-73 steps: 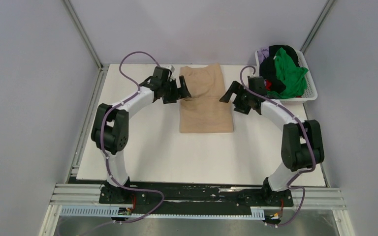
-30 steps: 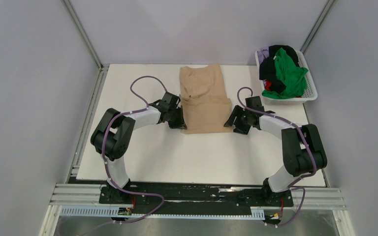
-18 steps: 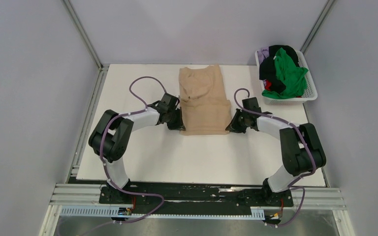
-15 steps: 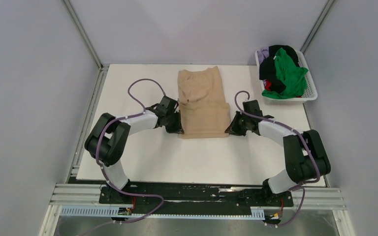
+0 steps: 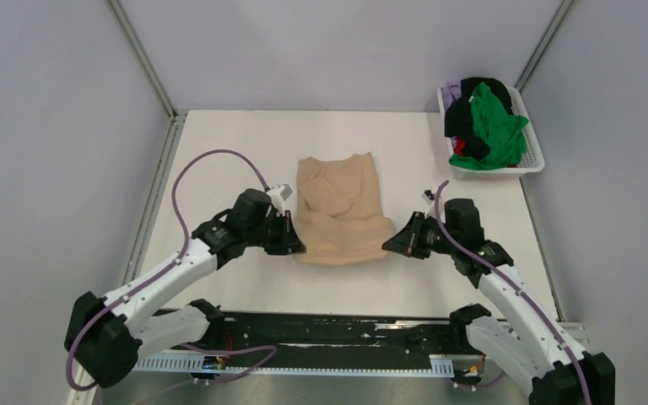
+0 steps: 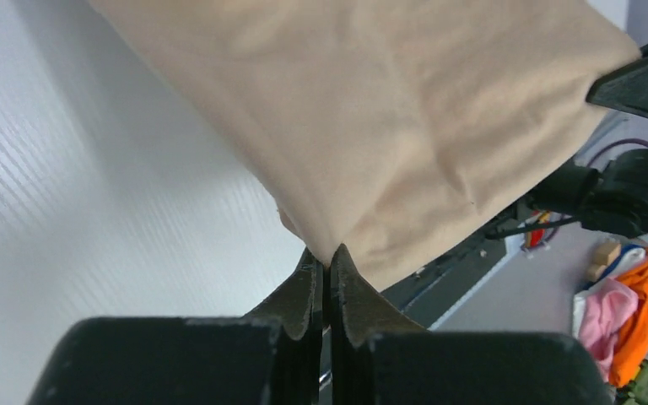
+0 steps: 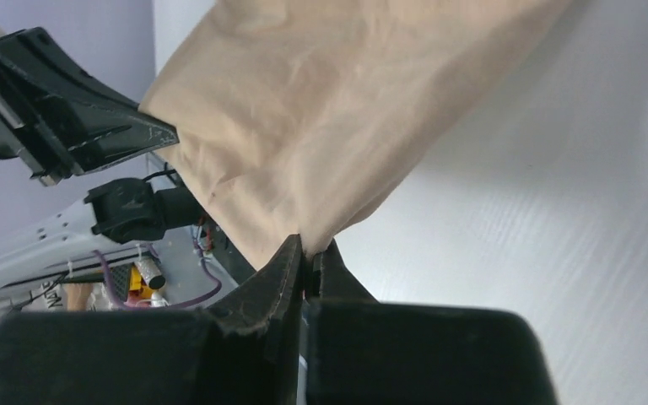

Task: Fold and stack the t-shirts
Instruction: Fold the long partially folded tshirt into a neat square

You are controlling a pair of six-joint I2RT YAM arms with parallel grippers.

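**At the near corners, two pinches hold one tan t-shirt [image 5: 340, 207]**

At the shirt's near left corner, the left end effector [image 6: 325, 257] is pressed together on the cloth. The right end effector [image 7: 310, 249] pinches the near right corner the same way. Holding both corners keeps the near edge straight and lifted a bit, so I think the shirt can fold over neatly. It lies in the middle of the table [image 5: 245, 143]. Far right, the white basket [image 5: 515, 168] holds the green, black, red and purple t-shirts [image 5: 496, 126], not folded yet.

Tan t-shirt [image 5: 342, 215] central; basket [image 5: 515, 169] far-right corner.
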